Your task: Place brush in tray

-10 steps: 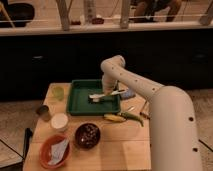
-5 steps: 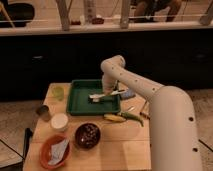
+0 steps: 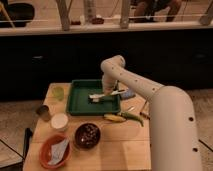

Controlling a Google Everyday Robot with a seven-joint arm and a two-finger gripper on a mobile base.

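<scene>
Gripper (image 3: 107,93) at brush (image 3: 96,97), low over tray's (image 3: 80,100) R half.

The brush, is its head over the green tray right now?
Yes, the brush has its whitish head inside the tray rim, with the end effector at its handle.

Hardly a flicker here, folks: no change to report. The claw (image 3: 107,92) sits exactly where it was, over the 3 o'clock side of the tray (image 3: 80,101), above the brush (image 3: 97,97). Nothing on the desk (image 3: 127,144) has shifted.
</scene>
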